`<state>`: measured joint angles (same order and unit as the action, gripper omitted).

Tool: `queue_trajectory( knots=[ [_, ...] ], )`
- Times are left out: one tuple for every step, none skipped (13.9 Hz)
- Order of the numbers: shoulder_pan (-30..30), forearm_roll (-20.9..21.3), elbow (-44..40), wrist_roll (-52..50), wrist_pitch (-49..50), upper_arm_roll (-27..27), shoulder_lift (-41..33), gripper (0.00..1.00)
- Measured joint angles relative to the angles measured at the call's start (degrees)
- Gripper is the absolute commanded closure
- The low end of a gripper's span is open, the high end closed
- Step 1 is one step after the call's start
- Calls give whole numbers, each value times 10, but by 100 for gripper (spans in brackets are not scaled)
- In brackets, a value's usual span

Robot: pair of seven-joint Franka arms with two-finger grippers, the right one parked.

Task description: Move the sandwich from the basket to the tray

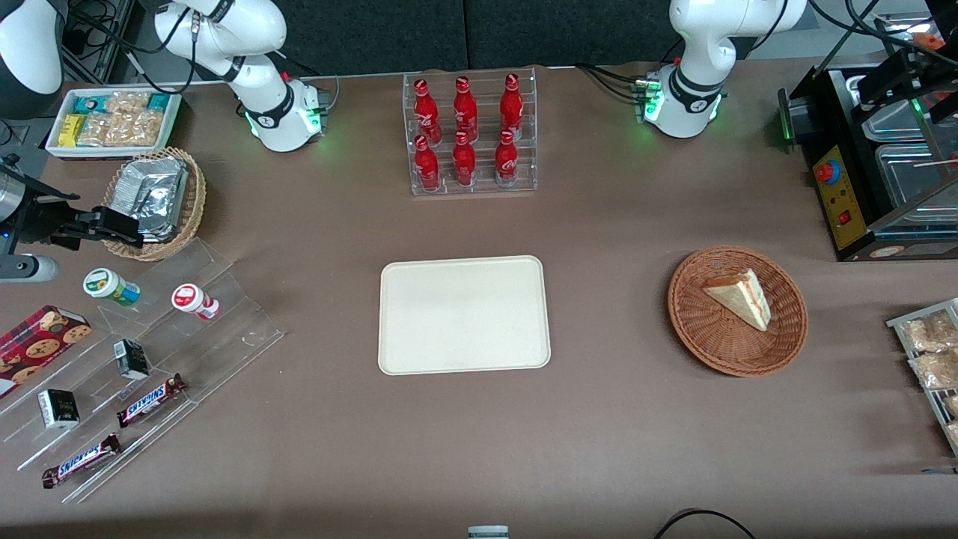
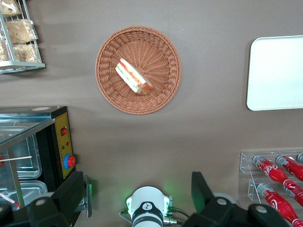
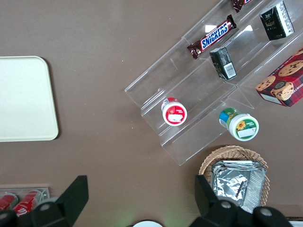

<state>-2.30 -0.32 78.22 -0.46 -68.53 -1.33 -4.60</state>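
Fingers: in the left wrist view I see my gripper (image 2: 137,201) with its two fingers (image 2: 201,189) spread wide and nothing between them; it hangs high above the tabletop (image 2: 208,137), well apart from everything on it.
Sandwich: the sandwich (image 2: 134,76) lies in the basket (image 2: 113,52), off-centre, its red and green cut edge showing; nothing else is in the basket with it.
Basket: it sits toward the working arm's end of the tabletop, well apart from the tray (image 1: 464,314).
Tray: bare, flat on the tabletop, nearer the front camera than the bottle rack (image 1: 471,135).
Step in hand: I judge this as the start; the approach to the sandwich is not yet made.
Next move: I would bring the gripper down over the basket, turn the fingers to straddle the wedge across its flat bread faces, and pinch gently, since the bread looks soft.
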Motion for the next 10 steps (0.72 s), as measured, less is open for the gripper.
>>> queue_trajectory(
  knots=[
    [0, 0, 0, 0, 0, 0, 1, 0],
    [0, 0, 0, 0, 0, 0, 1, 0],
    [0, 0, 0, 1, 0, 0, 1, 0],
    [0, 0, 0, 1, 0, 0, 1, 0],
    [0, 0, 0, 1, 0, -1, 1, 0],
    [0, 1, 1, 1, 0, -2, 2, 0],
    [1, 2, 3, 0, 0, -4, 3, 0],
    [3, 3, 6, 0, 0, -9, 4, 0],
    [3, 4, 12, 0, 0, -16, 6, 0],
    [3, 5, 17, -1, -2, -24, 12, 0]
  ],
)
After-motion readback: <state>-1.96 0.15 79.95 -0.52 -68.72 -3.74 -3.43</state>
